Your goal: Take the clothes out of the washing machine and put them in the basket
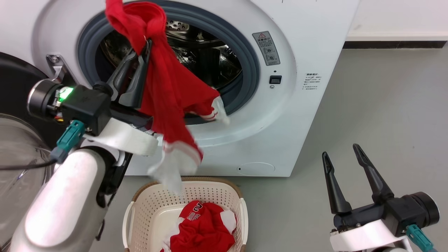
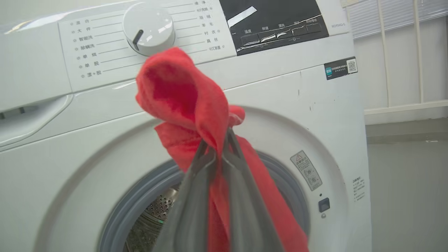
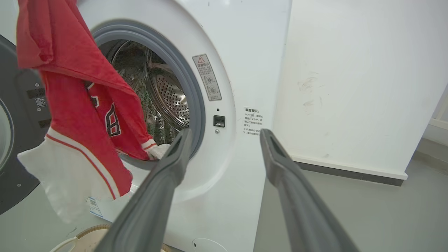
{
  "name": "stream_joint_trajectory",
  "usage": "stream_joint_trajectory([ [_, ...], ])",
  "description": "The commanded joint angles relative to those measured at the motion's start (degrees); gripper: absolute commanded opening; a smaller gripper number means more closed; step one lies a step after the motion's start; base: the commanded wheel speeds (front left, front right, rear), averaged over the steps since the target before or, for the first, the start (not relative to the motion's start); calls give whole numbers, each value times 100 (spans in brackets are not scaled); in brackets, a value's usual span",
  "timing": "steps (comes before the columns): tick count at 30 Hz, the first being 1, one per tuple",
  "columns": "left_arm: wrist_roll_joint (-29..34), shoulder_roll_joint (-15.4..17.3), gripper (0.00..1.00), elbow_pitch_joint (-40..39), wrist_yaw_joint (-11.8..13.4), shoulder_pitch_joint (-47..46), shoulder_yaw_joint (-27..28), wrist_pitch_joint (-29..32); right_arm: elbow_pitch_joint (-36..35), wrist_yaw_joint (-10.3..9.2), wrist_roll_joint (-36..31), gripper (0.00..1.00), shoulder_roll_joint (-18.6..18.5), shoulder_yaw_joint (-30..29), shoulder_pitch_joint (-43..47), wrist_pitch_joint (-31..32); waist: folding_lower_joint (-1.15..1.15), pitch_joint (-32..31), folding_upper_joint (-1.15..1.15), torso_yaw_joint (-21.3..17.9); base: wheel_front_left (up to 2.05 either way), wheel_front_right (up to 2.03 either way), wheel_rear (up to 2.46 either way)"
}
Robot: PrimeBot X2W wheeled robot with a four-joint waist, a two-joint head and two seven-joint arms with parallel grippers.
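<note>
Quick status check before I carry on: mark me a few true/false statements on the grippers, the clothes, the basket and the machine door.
1. The left gripper is shut on a red garment. True.
2. The right gripper is holding a piece of clothing. False: it is open and empty.
3. The basket has a second red garment lying in it. True.
4. The basket stands on top of the washing machine. False: it stands on the floor in front of it.
5. The machine's door is closed. False: it is swung open, with the steel drum in sight.
</note>
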Motion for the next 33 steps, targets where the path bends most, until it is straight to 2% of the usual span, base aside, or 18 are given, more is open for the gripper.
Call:
stream_joint_trajectory([
  [1,46,59,0,-227,60,121,24,57,7,-4,5,100,3,2,51,-13,1,-19,-1,5,0,0,0],
  [7,45,188,0,-814,177,457,-43,300,-15,-4,12,100,3,-15,63,-13,1,-2,-1,19,0,0,0],
  [17,-4,269,0,-1037,277,1211,-260,366,-24,-4,-29,100,3,-39,-106,-13,1,262,-1,24,0,0,0],
  [26,-112,141,0,-668,230,1708,-552,220,-54,-4,-120,100,3,-95,-256,-13,1,584,-1,62,0,0,0],
  [33,-265,-181,0,311,6,1745,-839,-103,-115,-5,-200,100,3,-89,-489,-13,1,1069,-1,55,0,0,0],
])
